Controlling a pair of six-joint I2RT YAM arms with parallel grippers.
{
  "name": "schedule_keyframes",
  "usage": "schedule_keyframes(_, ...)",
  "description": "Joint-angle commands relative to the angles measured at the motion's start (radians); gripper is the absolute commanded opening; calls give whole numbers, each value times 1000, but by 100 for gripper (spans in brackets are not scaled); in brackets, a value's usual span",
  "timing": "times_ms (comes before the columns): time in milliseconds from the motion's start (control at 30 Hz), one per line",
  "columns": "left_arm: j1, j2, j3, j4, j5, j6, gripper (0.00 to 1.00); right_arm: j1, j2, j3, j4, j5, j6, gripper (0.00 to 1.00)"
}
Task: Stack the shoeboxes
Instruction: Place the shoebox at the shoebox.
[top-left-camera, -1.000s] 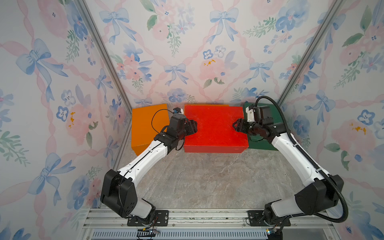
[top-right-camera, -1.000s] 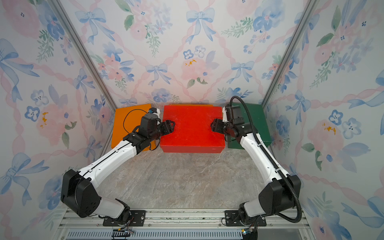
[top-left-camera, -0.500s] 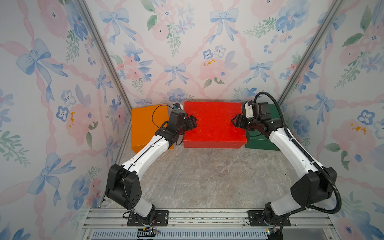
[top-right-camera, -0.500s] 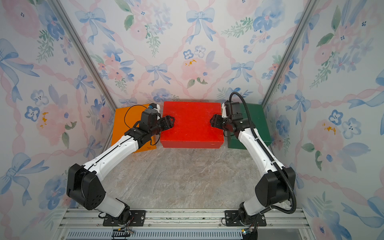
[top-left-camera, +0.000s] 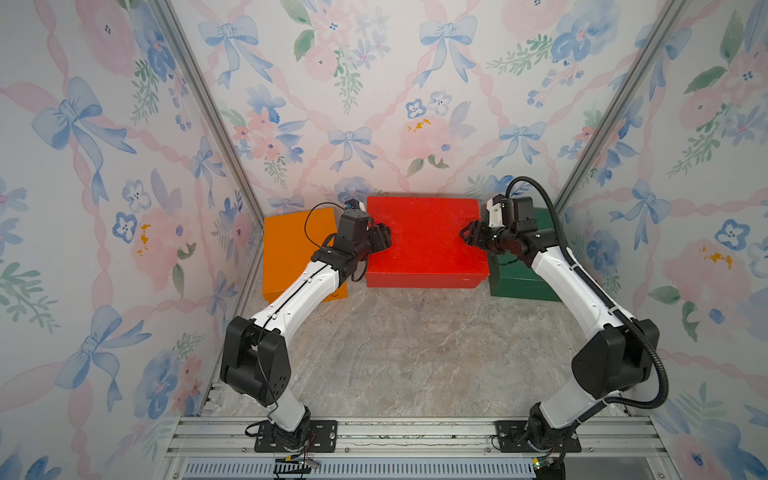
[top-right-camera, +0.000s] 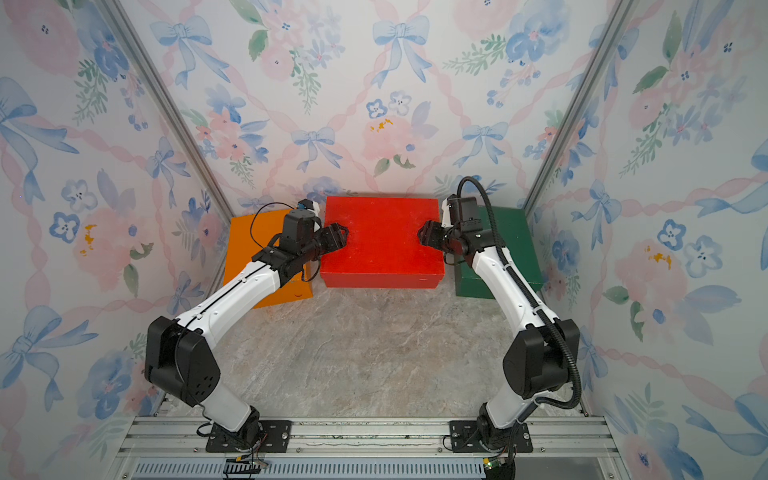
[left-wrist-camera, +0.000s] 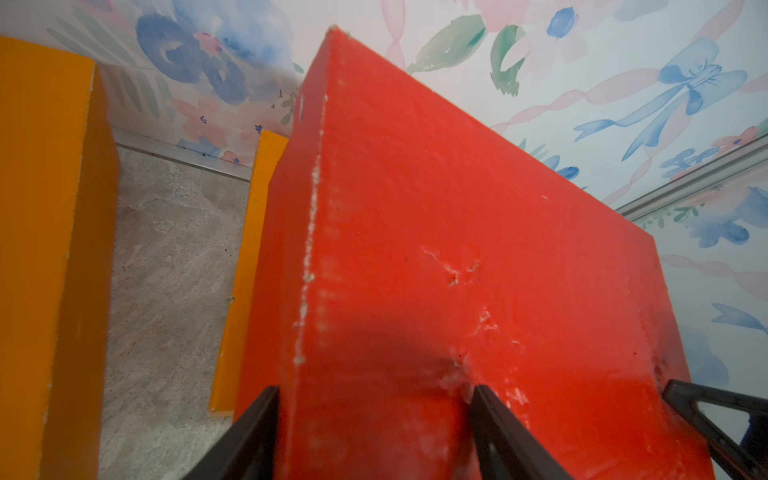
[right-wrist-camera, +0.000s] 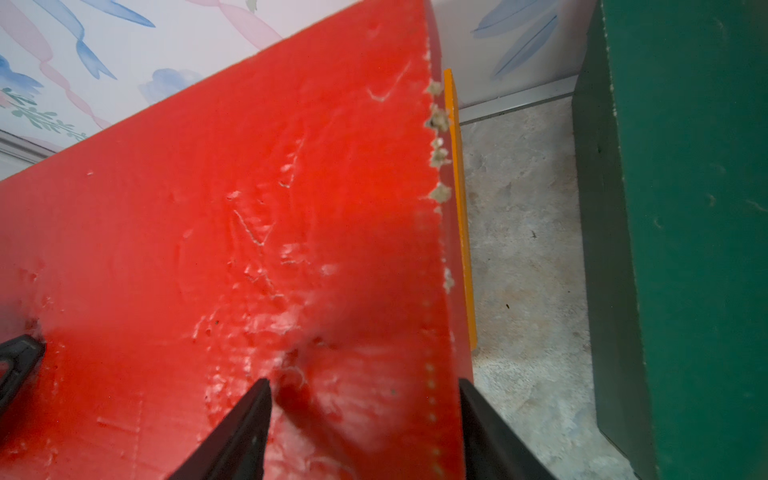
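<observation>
Both grippers hold a red shoebox (top-left-camera: 424, 241) by its short ends at the back wall. My left gripper (top-left-camera: 384, 243) is shut on the left end, one finger above and one below (left-wrist-camera: 374, 390). My right gripper (top-left-camera: 467, 237) is shut the same way on the right end (right-wrist-camera: 365, 382). A second orange shoebox (left-wrist-camera: 249, 270) shows as a thin edge (right-wrist-camera: 459, 208) right under the red one; I cannot tell whether they touch. It is hidden in both top views. Another orange shoebox (top-left-camera: 297, 249) stands to the left and a dark green shoebox (top-right-camera: 511, 249) to the right.
Flowered walls close in the back and both sides, with metal posts in the corners. Narrow strips of marbled floor (left-wrist-camera: 166, 249) separate the middle boxes from the ones beside them. Open floor (top-left-camera: 415, 353) stretches from the boxes to the rail holding the arm bases (top-left-camera: 415, 432).
Both grippers have carried the red shoebox away from the front, toward the back wall. The orange and green shoeboxes at the sides have not moved.
</observation>
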Motion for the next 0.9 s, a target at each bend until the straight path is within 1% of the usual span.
schedule_keyframes(0, -47, 42, 49, 54, 202, 32, 71, 65, 24, 79, 132, -273, 30, 68)
schedule_keyframes(333, -25, 109, 123, 53, 228, 34, 70, 60, 87, 143, 135, -280, 39, 68)
schedule_keyframes(867, 9, 218, 247, 53, 266, 31, 69, 37, 182, 289, 123, -288, 60, 68)
